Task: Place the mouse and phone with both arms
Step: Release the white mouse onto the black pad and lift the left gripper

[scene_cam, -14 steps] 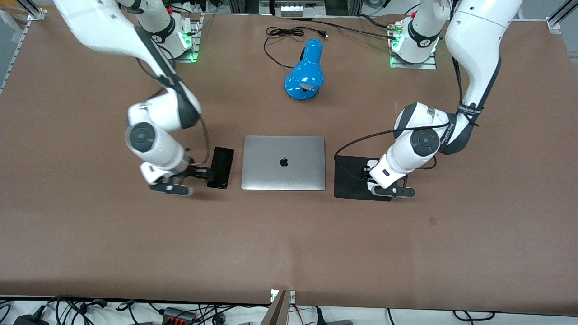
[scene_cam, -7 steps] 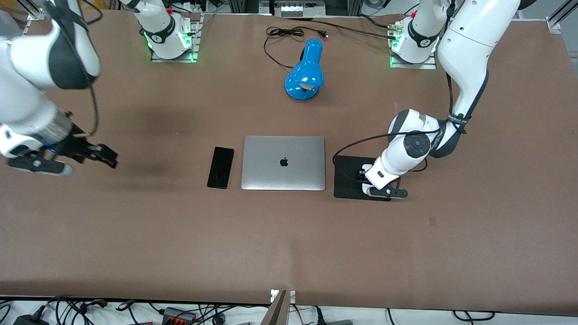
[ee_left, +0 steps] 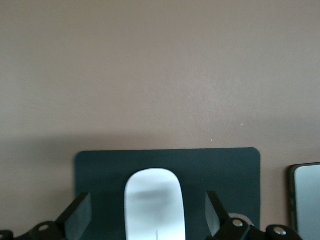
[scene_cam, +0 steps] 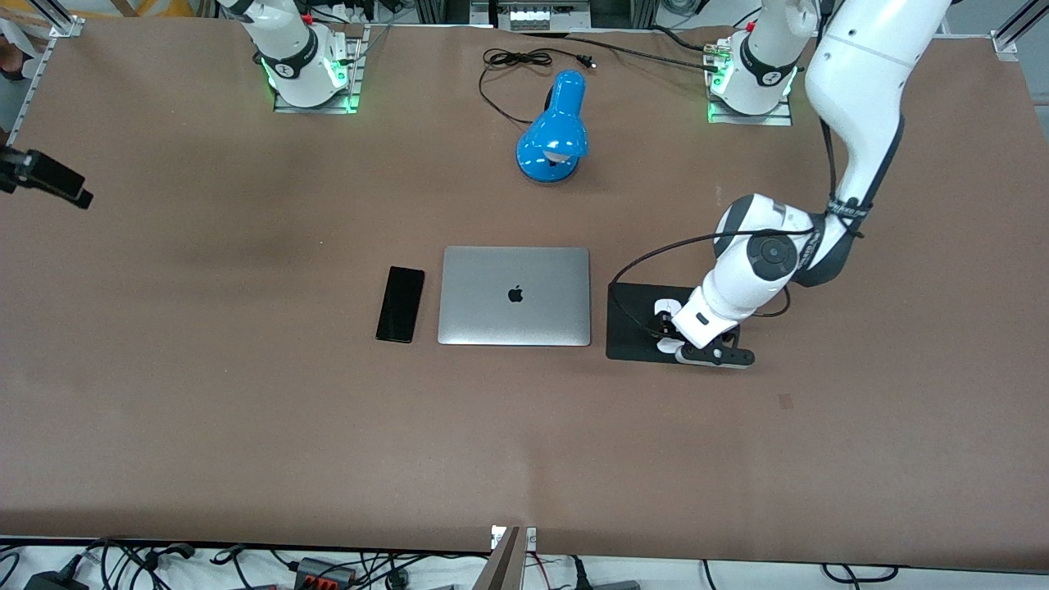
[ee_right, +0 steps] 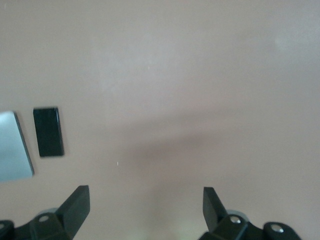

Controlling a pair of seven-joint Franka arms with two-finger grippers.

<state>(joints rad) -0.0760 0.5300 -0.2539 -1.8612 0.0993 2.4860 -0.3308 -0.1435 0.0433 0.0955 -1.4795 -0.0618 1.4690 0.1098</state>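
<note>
The white mouse (ee_left: 154,202) lies on the black mat (ee_left: 100,170) beside the laptop, toward the left arm's end; a bit of the mouse shows in the front view (scene_cam: 664,309). My left gripper (ee_left: 147,212) is low over the mat (scene_cam: 635,324), open, with a finger on each side of the mouse and a gap at both. It also shows in the front view (scene_cam: 670,328). The black phone (scene_cam: 400,304) lies flat beside the laptop toward the right arm's end, also in the right wrist view (ee_right: 48,131). My right gripper (ee_right: 145,197) is open and empty, high at the table's edge (scene_cam: 49,180).
A closed silver laptop (scene_cam: 515,296) lies between the phone and the mat. A blue desk lamp (scene_cam: 554,131) with a black cord (scene_cam: 512,61) stands farther from the front camera, between the arm bases. Bare brown table (scene_cam: 524,442) lies nearer the camera.
My right gripper has let go of the phone, risen and swung away to the table's edge at the right arm's end. My left gripper has stayed low over the mat, shifting slightly.
</note>
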